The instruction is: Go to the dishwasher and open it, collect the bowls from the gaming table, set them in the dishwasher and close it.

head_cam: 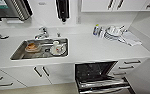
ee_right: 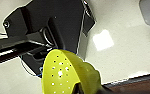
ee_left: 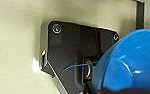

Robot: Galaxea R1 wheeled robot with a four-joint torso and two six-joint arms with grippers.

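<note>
The dishwasher [head_cam: 101, 83] is built in under the white counter at the lower right of the head view. Its steel door hangs folded down and the dark interior [head_cam: 94, 71] is exposed. The bright blue bowl [ee_left: 131, 65] looms large in the left wrist view above a pale floor, with my left gripper [ee_left: 111, 90] shut on its rim. The yellow-green bowl [ee_right: 63, 75], dotted with small holes, is in the right wrist view, and my right gripper [ee_right: 88, 87] is shut on its edge. The gaming table is out of view.
A steel sink [head_cam: 18, 53] holds a cup and dirty plates, with a faucet [head_cam: 42, 32] behind. White dishes [head_cam: 113, 32] and a bottle [head_cam: 96, 30] stand on the counter [head_cam: 91, 47]. White cabinets with black handles [head_cam: 37, 72] flank the dishwasher.
</note>
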